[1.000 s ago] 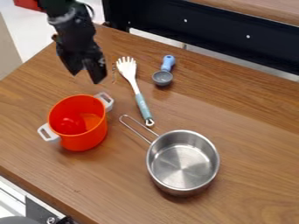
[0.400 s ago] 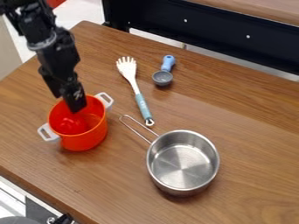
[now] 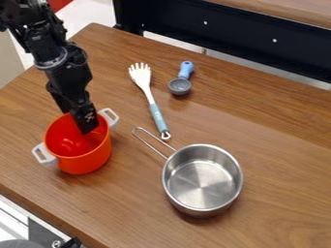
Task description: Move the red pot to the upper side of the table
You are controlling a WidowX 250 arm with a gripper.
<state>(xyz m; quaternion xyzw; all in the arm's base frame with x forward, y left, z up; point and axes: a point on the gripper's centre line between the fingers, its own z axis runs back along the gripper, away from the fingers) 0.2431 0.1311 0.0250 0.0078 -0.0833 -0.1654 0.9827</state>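
Observation:
The black gripper (image 3: pixel 84 119) hangs down at the left of the view, its lower end inside the mouth of the red pot (image 3: pixel 85 162), by the upper right part of the rim. This orange-red pot stands on the left part of the wooden table (image 3: pixel 271 121), with a white handle at its lower left and another at its upper right. Part of the pot's far rim is hidden behind the gripper. Whether the gripper holds the wall cannot be made out.
A steel saucepan (image 3: pixel 202 179) sits right of the pot, its wire handle pointing up left. Above lie a white-and-teal slotted utensil (image 3: pixel 156 114) and a grey scoop with a blue handle (image 3: pixel 185 72). The table's front edge runs along the lower left.
From above the table the gripper has come down and left into the pot. Since the last earlier frame, the pot has shifted slightly down and to the left.

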